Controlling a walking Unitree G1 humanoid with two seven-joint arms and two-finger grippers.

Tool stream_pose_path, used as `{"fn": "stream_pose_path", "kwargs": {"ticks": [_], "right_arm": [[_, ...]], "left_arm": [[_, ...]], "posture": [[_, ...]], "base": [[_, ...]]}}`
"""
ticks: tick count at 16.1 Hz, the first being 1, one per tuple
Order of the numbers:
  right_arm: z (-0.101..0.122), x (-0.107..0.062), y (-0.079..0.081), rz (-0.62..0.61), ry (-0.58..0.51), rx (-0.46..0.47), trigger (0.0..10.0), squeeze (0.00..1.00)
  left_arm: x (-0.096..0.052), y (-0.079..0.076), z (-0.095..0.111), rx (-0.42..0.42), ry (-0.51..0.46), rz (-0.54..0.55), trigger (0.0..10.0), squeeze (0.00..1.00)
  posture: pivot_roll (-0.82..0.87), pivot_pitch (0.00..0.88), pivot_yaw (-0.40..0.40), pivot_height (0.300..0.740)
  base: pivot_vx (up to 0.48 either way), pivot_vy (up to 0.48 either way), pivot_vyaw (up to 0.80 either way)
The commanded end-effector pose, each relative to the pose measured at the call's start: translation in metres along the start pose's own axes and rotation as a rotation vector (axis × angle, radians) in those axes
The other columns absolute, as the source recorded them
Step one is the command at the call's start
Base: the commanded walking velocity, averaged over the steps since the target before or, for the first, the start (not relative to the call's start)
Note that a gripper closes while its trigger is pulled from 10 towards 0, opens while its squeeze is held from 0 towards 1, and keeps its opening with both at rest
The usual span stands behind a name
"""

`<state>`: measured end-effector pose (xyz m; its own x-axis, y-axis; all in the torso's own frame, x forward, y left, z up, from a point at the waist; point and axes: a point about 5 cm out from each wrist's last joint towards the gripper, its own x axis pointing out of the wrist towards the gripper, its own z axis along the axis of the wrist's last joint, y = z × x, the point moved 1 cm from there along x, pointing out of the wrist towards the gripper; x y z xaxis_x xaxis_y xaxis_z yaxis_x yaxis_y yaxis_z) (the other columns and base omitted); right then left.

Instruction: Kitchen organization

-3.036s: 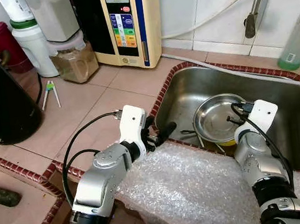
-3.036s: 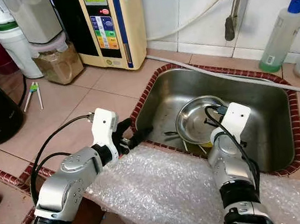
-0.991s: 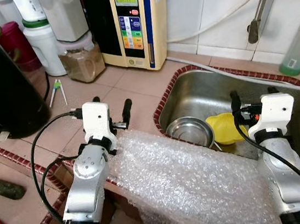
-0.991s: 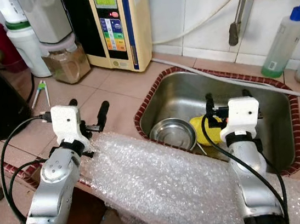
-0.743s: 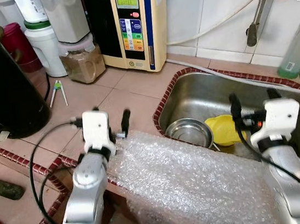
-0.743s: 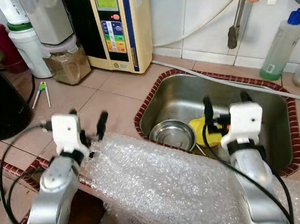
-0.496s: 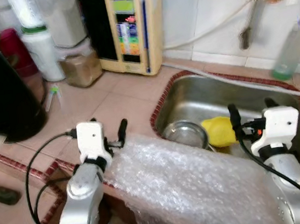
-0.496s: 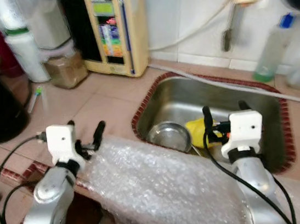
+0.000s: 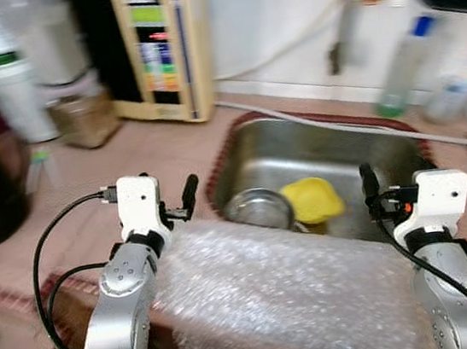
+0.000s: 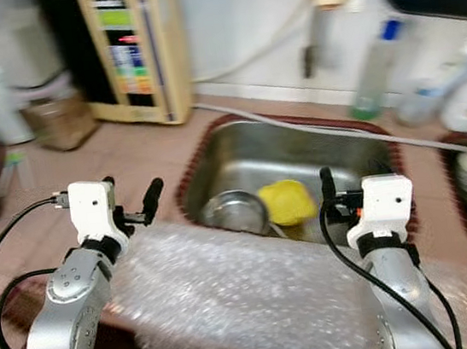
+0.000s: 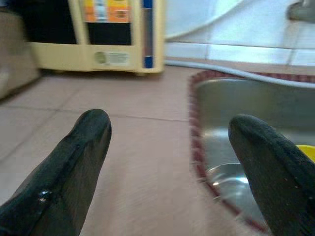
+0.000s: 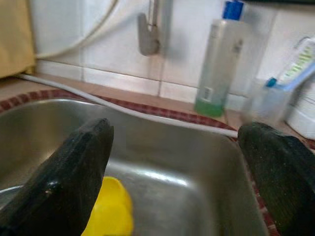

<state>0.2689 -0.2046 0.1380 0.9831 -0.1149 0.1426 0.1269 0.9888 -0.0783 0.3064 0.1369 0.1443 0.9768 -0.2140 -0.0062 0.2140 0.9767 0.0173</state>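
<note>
A: Two grippers up, head view. Your left gripper (image 9: pixel 169 207) sits over the tiled counter (image 9: pixel 104 174) beside the sink (image 9: pixel 333 148); right gripper (image 9: pixel 391 192) is over the sink's near edge. Bubble wrap (image 9: pixel 284 297) drapes the counter front.

B: In the sink?

A: Steel bowl (image 9: pixel 259 208) with a yellow item (image 9: pixel 312 199) just beside it.

B: Left wrist?

A: Fingers (image 11: pixel 78 157) spread, holding nothing, above the counter.

B: Right wrist?

A: Fingers (image 12: pixel 74 167) spread too, empty, above the basin; bottle (image 12: pixel 220 59) at the wall.

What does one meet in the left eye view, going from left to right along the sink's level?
Left gripper → steel bowl → yellow object → right gripper.
</note>
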Motion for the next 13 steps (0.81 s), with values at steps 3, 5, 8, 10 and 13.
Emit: {"fn": "stream_pose_path", "kwargs": {"ticks": [3,5,8,10,13], "right_arm": [[0.007,0.0,0.006,0.01,-0.024,0.024,10.0,0.0],[0.007,-0.002,0.009,0.01,-0.024,0.031,10.0,0.0],[0.005,-0.007,0.008,0.001,-0.017,0.035,10.0,0.0],[0.005,-0.007,0.006,-0.003,-0.016,0.034,10.0,0.0],[0.006,-0.007,0.006,-0.007,-0.014,0.032,10.0,0.0]], "left_arm": [[-0.009,-0.002,0.005,0.018,-0.009,-0.003,10.0,0.0],[-0.012,-0.002,0.007,0.039,-0.019,-0.005,10.0,0.0],[-0.014,0.001,0.009,0.075,-0.017,0.016,10.0,0.0],[-0.013,0.001,0.008,0.078,0.001,0.015,10.0,0.0],[-0.01,0.001,0.009,0.081,0.002,0.018,10.0,0.0]], "posture": [[0.04,0.0,0.017,0.74],[0.03,0.0,0.025,0.74],[0.02,0.005,0.035,0.74],[0.02,0.007,0.038,0.74],[0.02,0.01,0.041,0.74]], "base": [[0.0,0.0,0.0],[0.0,0.0,0.0],[0.0,0.0,0.0],[0.0,0.0,0.0],[0.0,0.0,0.0]]}}
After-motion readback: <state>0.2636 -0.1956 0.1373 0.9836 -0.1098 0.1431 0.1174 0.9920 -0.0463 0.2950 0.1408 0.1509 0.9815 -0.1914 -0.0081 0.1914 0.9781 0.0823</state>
